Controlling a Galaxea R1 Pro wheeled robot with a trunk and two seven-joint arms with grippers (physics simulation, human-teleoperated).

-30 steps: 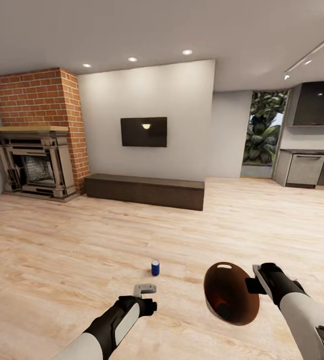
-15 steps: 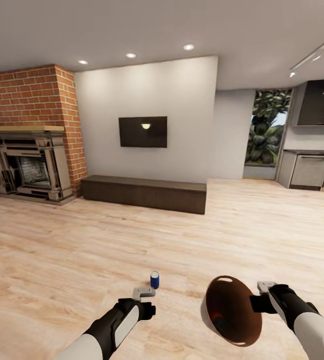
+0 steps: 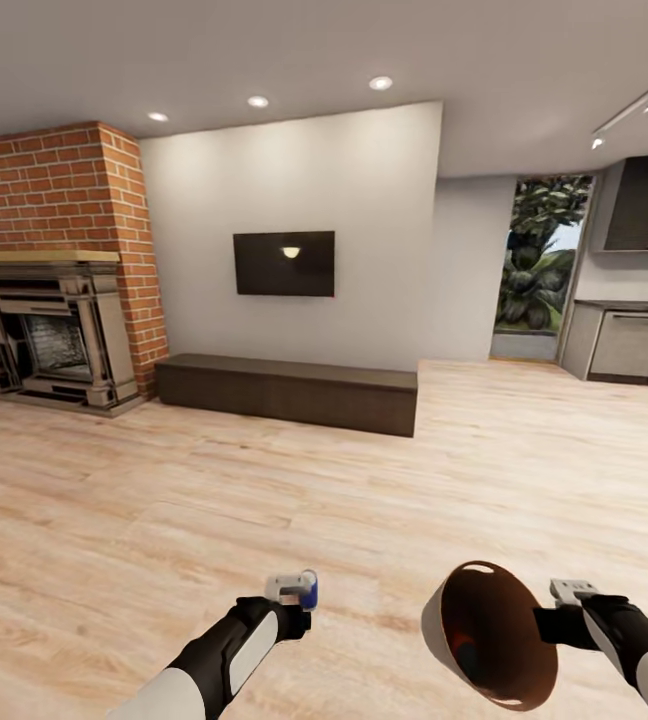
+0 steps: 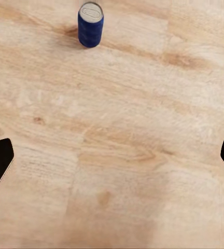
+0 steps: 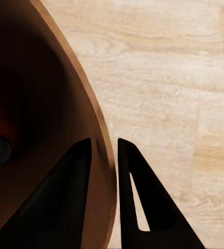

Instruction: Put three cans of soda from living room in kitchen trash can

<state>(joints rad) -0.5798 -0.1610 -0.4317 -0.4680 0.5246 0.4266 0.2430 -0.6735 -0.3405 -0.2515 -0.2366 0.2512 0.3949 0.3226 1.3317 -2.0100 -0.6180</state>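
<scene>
Soda can (image 4: 91,24), blue with a grey top, stands upright on the wood floor (image 3: 364,500) straight ahead of my left gripper (image 3: 291,586); the head view shows it just past the fingertips, partly hidden behind them, not touching. My left jaws stand wide apart, their dark tips at the two edges of the left wrist view with bare planks between. My right gripper (image 5: 104,148) is clamped on the rim of the trash can (image 3: 489,635), one finger inside the wall, one outside. I hold the bin off the floor, tipped so its mouth faces the head camera, brown inside. Deep in it, in the right wrist view, sits an orange-red shape with a dark round end; likely another can, too dim to say for sure. Outward: low dark bench (image 3: 286,391) along the far wall, black television (image 3: 283,263) above it, brick fireplace (image 3: 54,290) to the left. Grey kitchen cabinets (image 3: 626,345) under a dark countertop far right, beside a window with foliage (image 3: 536,265).
</scene>
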